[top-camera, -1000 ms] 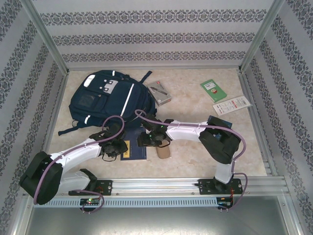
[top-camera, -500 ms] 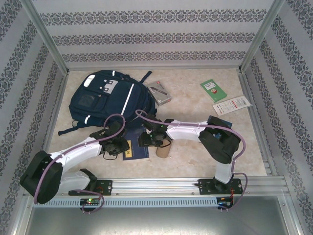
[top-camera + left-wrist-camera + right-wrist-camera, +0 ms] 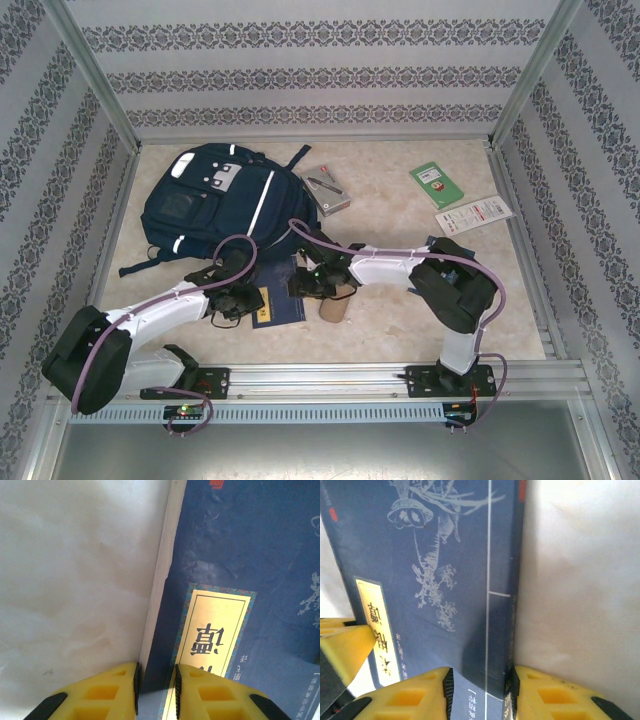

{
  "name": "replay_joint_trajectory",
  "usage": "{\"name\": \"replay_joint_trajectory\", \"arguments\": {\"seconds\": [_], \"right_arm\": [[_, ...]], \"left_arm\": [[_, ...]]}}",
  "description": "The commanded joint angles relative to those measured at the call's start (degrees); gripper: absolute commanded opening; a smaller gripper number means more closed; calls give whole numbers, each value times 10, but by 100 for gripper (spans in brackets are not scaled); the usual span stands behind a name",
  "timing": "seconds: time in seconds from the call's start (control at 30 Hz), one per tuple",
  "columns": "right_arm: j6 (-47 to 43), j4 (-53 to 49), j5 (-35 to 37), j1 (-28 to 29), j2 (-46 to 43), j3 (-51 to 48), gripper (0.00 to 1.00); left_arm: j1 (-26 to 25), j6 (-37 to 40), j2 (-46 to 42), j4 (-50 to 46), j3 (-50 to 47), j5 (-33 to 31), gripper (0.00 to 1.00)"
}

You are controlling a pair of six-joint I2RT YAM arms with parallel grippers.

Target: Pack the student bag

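**Blue book being pinched from both sides, backpack waiting**

My left claw (image 3: 156, 692) is closed to a narrow gap on the long open edge of the blue book (image 3: 240, 580), with the white page edge running straight in between its pads. My right claw (image 3: 481, 695) stands a little wider and is still closing around the opposite side, with the spine between its pads. So I have a claw at each side of the one book, low over the tabletop (image 3: 390, 325), right in front of my bases.

The backpack (image 3: 215, 205) lies at the far left of the tabletop, just beyond the book and my left arm. From above I cannot tell whether its mouth is unzipped.

I judge the step in hand to be securing this book for loading, and nothing looks packed yet. The next move calls for my right claw to finish closing and both arms to rise together so the book doesn't twist or slip, then carry it far-left to the backpack's opening. If that opening is shut, one claw must let go and deal with it first.

Counted:
- one backpack
- two blue books, one partly under my right arm
- one green book (image 3: 436, 185) at the far right
- one white leaflet (image 3: 473, 214) just beside the green book
- one grey box (image 3: 327, 190) near the backpack
- one tan roll (image 3: 333, 308) just beside my right claw
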Motion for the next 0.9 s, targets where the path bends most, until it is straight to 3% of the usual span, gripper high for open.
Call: {"name": "replay_joint_trajectory", "arguments": {"seconds": [0.0,0.23,0.43,0.7,0.87], "right_arm": [[49,169,-123,8,-38,-22,34],[63,179,-127,5,-35,-35,27],[84,160,-91,-16,-67,-73,0],[53,64,-37,-42,-215,-101,0],[39,24,-16,-84,-303,-119,0]], "left_arm": [[-6,5,22,11,-10,24,25],[-6,15,15,-9,1,21,25],[-6,33,-1,-54,25,7,28],[-6,102,-37,-164,133,-45,35],[-6,166,14,-196,238,-80,39]]}}
